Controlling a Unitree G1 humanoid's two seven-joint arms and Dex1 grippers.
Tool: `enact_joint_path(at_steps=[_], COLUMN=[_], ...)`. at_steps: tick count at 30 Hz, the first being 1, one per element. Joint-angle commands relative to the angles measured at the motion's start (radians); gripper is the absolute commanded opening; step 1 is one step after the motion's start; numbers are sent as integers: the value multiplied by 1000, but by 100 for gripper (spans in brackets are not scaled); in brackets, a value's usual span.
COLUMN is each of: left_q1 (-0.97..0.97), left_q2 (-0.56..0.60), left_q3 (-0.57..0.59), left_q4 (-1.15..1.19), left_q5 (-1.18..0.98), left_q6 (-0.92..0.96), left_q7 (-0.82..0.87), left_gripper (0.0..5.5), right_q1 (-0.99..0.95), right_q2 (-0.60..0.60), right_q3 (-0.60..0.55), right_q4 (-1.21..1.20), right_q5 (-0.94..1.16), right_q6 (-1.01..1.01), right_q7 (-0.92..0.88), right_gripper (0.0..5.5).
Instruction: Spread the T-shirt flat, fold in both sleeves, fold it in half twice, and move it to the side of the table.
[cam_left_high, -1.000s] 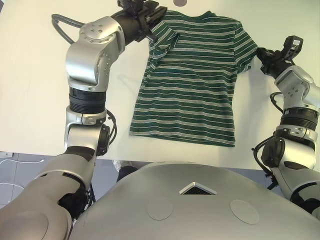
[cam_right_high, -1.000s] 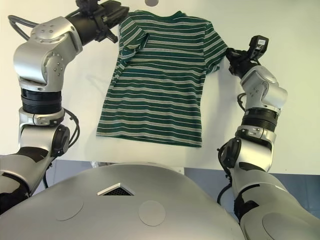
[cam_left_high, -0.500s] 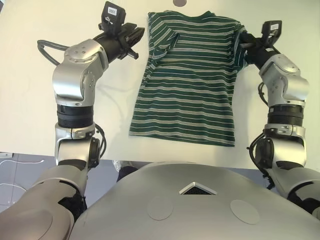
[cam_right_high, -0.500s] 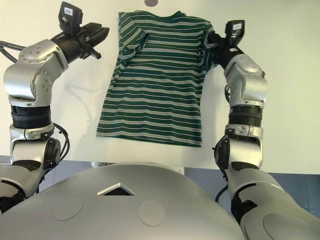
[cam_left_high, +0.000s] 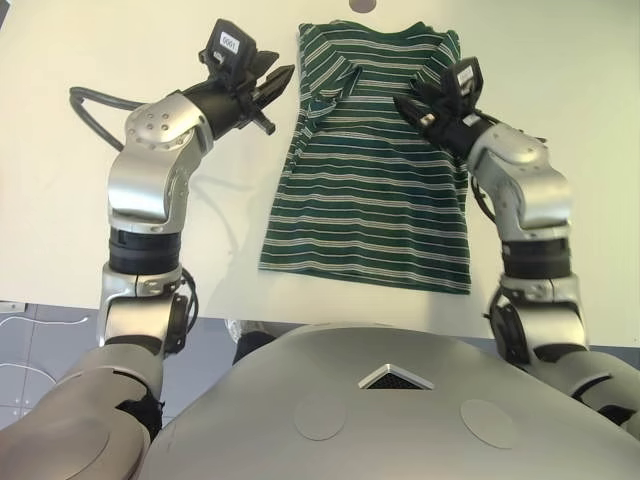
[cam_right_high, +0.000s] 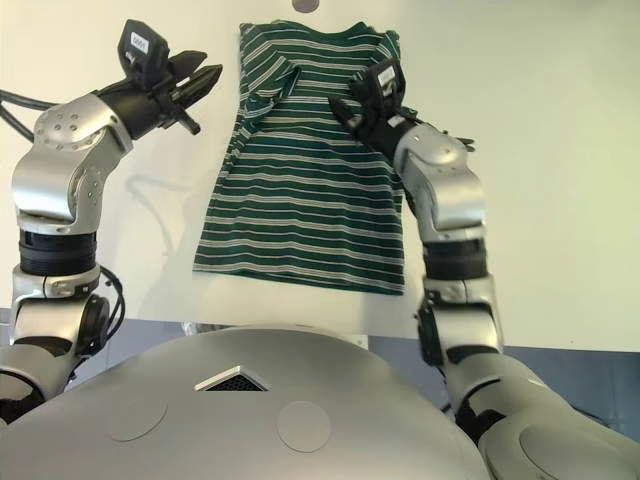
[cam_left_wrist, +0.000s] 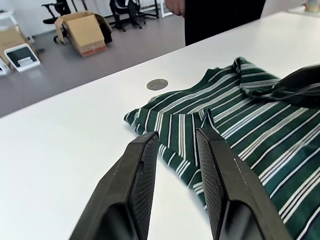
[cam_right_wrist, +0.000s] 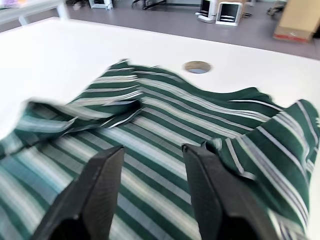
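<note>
Two grippers work over my white table (cam_left_high: 60, 220). The green striped T-shirt (cam_left_high: 370, 200) lies centre-far, both sleeves turned inward. The left gripper (cam_left_high: 278, 95), fingers apart and empty, hovers just left of the shirt's left shoulder. The right gripper (cam_left_high: 410, 108), fingers likewise parted, I see above the upper chest, beside the folded right sleeve (cam_left_high: 448, 55).

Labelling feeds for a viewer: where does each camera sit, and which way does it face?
Left eye, right eye: on the head, facing forward and down at the T-shirt on the table; both arms show, left gripper beside the shirt, right gripper over it.
Left wrist: on the left arm, facing across the shirt's collar end; its open fingers show.
Right wrist: on the right arm, facing low over the shirt; its open fingers show.
Shared: both wrist views catch the shirt and the round table hole.
</note>
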Motion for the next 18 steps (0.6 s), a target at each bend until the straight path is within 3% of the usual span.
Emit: enact_joint_path(at_steps=[1, 4, 7, 12, 18], left_q1=[145, 291, 397, 463, 476], left_q2=[243, 452, 548, 505, 460], left_q3=[-17, -41, -48, -89, -165], left_q4=[-21, -26, 29, 89, 43], left_q5=[160, 228, 249, 314, 416], left_q6=[-375, -747, -1000, -1146, -1137], left_q7=[-147, -333, -403, -357, -330], left_gripper=[219, 246, 246, 246, 246], right_q1=[128, 286, 438, 591, 617], right_q2=[-292, -551, -641, -640, -541], right_q3=[-92, -164, -204, -190, -118], right_q4=[-117, -35, 42, 86, 96], right_q5=[-31, -48, -49, -85, -207], right_q6=[-293, -712, -996, -1215, -1301], right_q7=[261, 584, 721, 721, 581], right_gripper=[220, 220, 220, 220, 220])
